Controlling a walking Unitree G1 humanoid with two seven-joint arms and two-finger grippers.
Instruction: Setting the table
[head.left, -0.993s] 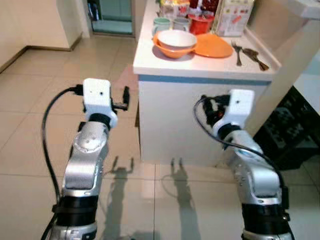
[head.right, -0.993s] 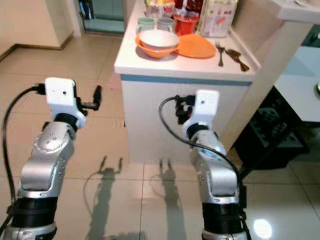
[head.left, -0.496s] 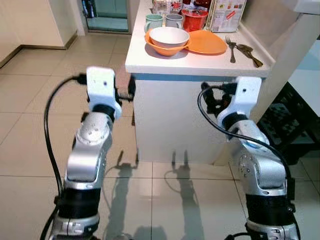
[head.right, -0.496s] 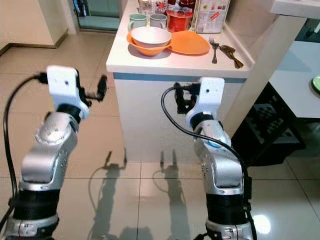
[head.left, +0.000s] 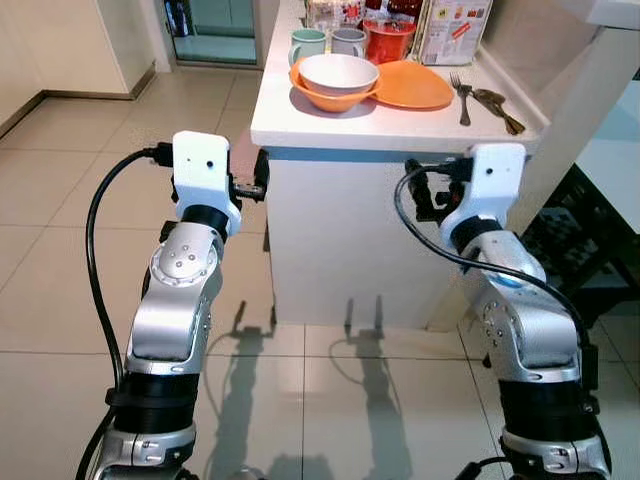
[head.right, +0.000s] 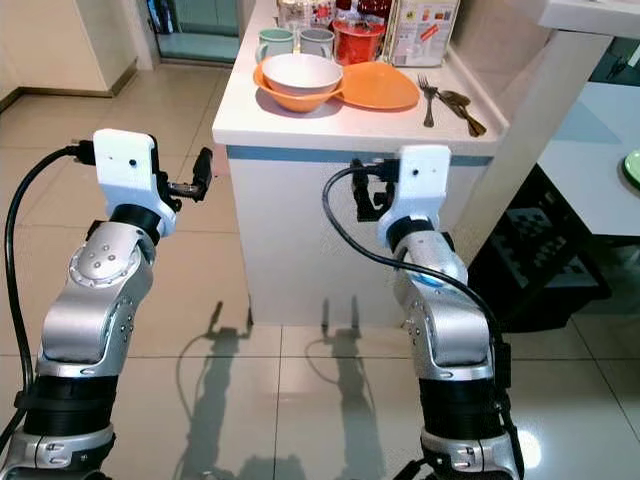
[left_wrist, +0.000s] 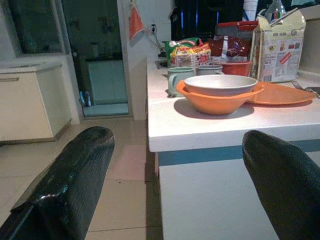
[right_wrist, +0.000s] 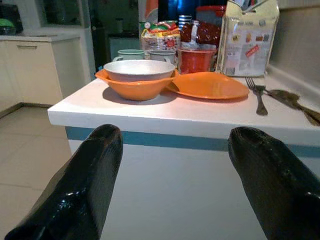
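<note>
— Pale floor tiles (head.left: 60, 200) lie under us, and a white counter (head.left: 400, 125) stands straight ahead. Where are the dishes?

— On the counter: a white bowl (head.left: 338, 72) nested in an orange bowl (head.left: 322, 97), an orange plate (head.left: 414, 85) touching it, a fork (head.left: 463, 97) and spoon (head.left: 497, 104) to the right, mugs (head.left: 308, 44) and a red pot (head.left: 388, 40) behind.

— And our pincers?

— Our left pincer (left_wrist: 180, 170) and right pincer (right_wrist: 172, 170) are both spread wide and empty, raised before the counter's front edge, well short of the bowls.
</note>
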